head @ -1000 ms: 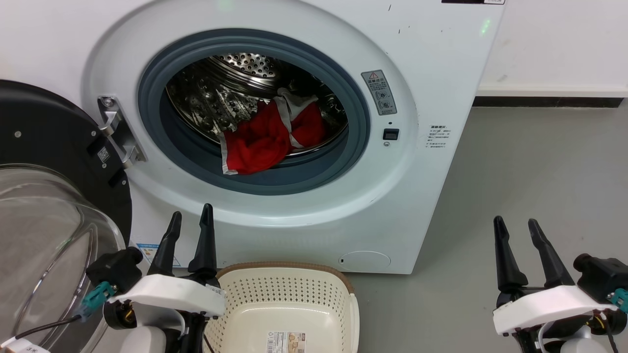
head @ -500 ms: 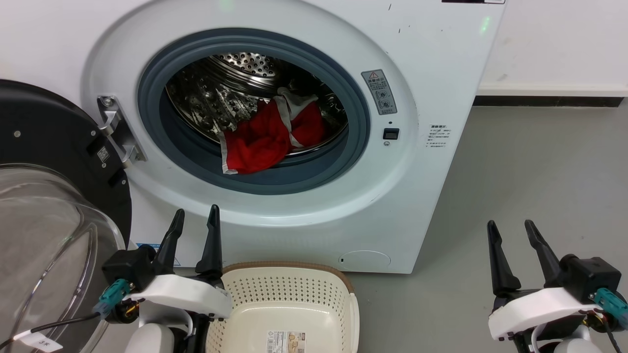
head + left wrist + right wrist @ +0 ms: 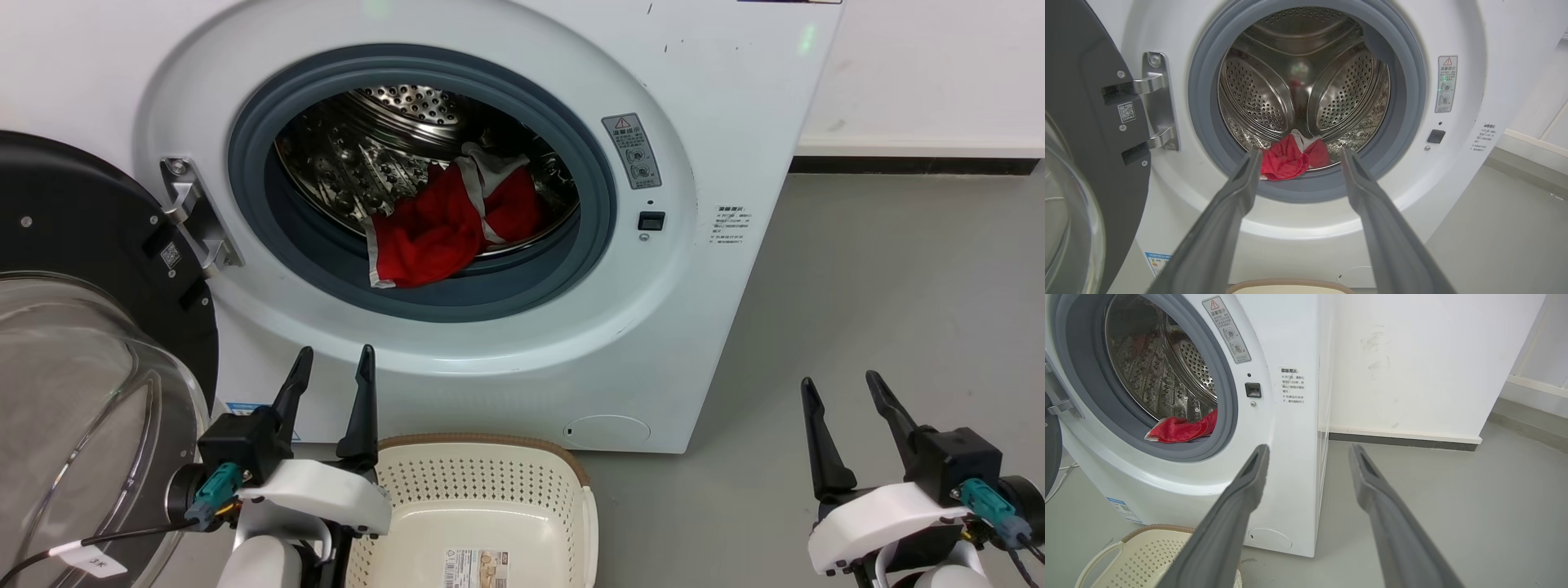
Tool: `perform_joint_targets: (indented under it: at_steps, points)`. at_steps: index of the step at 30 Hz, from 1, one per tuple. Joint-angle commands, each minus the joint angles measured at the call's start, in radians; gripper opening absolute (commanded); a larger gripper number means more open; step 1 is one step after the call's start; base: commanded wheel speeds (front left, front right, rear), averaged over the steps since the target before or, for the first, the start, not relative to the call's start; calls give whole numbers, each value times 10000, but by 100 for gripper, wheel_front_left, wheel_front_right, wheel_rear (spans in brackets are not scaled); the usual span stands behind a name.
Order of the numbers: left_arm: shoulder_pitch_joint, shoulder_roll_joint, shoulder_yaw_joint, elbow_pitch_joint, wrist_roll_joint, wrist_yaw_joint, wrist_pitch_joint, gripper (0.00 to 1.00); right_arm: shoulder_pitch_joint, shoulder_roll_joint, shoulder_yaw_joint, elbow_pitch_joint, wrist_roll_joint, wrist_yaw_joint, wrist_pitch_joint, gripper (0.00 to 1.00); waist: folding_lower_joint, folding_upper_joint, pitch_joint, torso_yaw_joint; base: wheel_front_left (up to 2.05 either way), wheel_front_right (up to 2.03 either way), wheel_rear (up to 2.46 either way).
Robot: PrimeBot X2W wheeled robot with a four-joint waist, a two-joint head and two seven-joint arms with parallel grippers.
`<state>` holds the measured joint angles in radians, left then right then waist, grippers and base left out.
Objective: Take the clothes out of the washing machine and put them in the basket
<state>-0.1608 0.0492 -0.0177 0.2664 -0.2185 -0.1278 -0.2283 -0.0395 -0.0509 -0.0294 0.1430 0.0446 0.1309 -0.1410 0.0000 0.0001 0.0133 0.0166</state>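
Observation:
The white washing machine (image 3: 718,98) stands before me, its porthole open. Red clothes (image 3: 445,220) with white-grey trim lie at the front lip of the steel drum, also seen as clothes (image 3: 1290,159) and clothes (image 3: 1182,429). The cream perforated basket (image 3: 571,523) sits on the floor below the porthole, nothing in it but a paper label. My left gripper (image 3: 335,367) is open beside the basket's left rim, below the porthole; my left gripper (image 3: 1300,157) frames the red fabric from a distance. My right gripper (image 3: 841,388) is open over the floor right of the machine.
The black-rimmed glass door (image 3: 73,343) hangs swung open at the left, close to my left arm. Grey floor (image 3: 882,286) stretches right of the machine to a white wall with a dark skirting board (image 3: 914,169). The door hinge (image 3: 192,216) juts from the front panel.
Both grippers have drawn lower in the head view, the left shifting right toward the basket and the right shifting slightly left. The clothes lie as before.

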Motion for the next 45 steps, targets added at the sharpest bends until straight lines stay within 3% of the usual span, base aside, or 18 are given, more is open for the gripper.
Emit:
perform_joint_targets:
  at_steps: [1, 17, 45]
  points:
    - [-135, 18, -1, 16, 255, 58, -86, 100, 49, 10, -7, -11, -273, -3, -12, 100, 0, -1, 3, -4, 0, 0, 0]
    - [-131, 16, -50, 133, 1373, 145, -385, 100, 139, 14, 21, 116, -1291, -3, -73, 100, 0, -1, -24, -31, 0, 0, 0]
    - [-565, 27, 72, 241, 1372, 193, -374, 100, -149, 15, 156, 174, -840, -3, -25, 100, 0, -1, 339, -79, 0, 0, 0]
